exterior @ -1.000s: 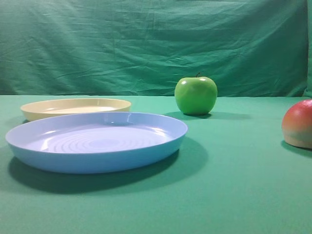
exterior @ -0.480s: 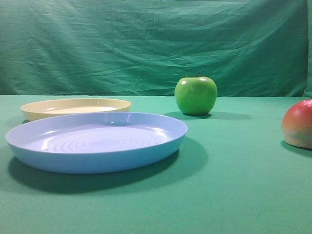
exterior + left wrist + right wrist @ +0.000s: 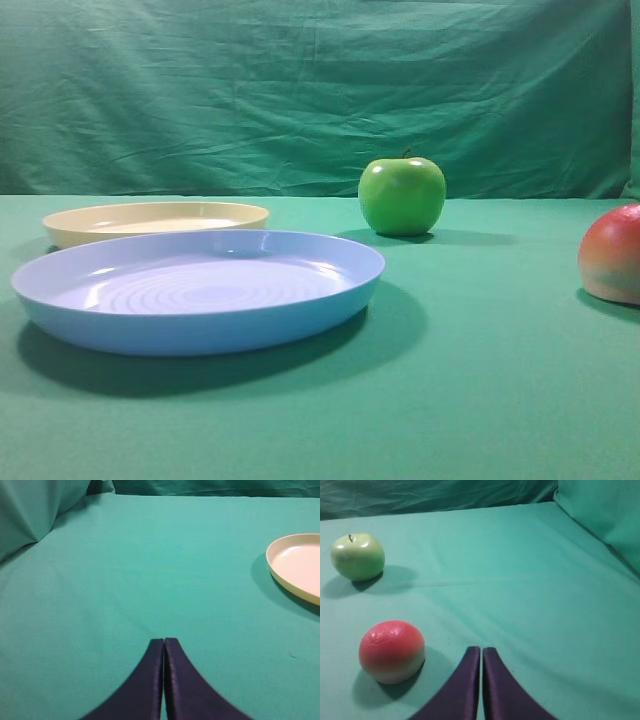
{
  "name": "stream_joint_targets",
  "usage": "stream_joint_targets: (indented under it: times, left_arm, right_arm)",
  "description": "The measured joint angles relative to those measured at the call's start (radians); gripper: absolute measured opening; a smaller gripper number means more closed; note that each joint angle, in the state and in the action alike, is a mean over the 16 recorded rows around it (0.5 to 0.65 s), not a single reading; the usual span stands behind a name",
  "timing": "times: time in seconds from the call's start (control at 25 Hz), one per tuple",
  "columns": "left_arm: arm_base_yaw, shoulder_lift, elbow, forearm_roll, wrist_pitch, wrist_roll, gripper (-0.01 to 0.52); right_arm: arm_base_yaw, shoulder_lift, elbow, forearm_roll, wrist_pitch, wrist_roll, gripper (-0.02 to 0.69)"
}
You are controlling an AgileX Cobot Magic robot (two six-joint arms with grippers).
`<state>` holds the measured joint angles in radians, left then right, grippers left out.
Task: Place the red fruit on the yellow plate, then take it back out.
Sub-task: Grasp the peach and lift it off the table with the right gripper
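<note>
The red fruit [image 3: 612, 254] rests on the green cloth at the right edge of the exterior high view, partly cut off. In the right wrist view the red fruit [image 3: 392, 651] lies to the left of my right gripper [image 3: 481, 650], which is shut and empty. The yellow plate [image 3: 155, 221] sits at the back left, empty. The left wrist view has the yellow plate [image 3: 295, 566] at its right edge, far from my left gripper [image 3: 164, 641], also shut and empty. Neither gripper shows in the exterior high view.
A large light blue plate [image 3: 200, 290] lies in front of the yellow one. A shiny green apple [image 3: 402, 195] stands at the back middle, and the green apple [image 3: 358, 556] sits beyond the red fruit. Green cloth hangs behind the table.
</note>
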<state>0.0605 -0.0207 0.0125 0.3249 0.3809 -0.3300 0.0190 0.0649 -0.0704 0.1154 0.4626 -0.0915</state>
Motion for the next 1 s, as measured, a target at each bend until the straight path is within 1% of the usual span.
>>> stream_joint_targets:
  times: [0.2, 0.52, 0.72, 1.0]
  left_arm:
    - [0.000, 0.000, 0.000, 0.000, 0.000, 0.000, 0.000]
    - [0.000, 0.000, 0.000, 0.000, 0.000, 0.000, 0.000]
    - [0.000, 0.000, 0.000, 0.000, 0.000, 0.000, 0.000]
    - [0.000, 0.000, 0.000, 0.000, 0.000, 0.000, 0.000]
  right_arm:
    - [0.024, 0.129, -0.135, 0.003, 0.102, -0.004, 0.000]
    - [0.087, 0.415, -0.375, 0.029, 0.238, -0.036, 0.000]
    - [0.127, 0.584, -0.466, 0.080, 0.274, -0.081, 0.000]
    - [0.156, 0.796, -0.517, 0.177, 0.273, -0.179, 0.011]
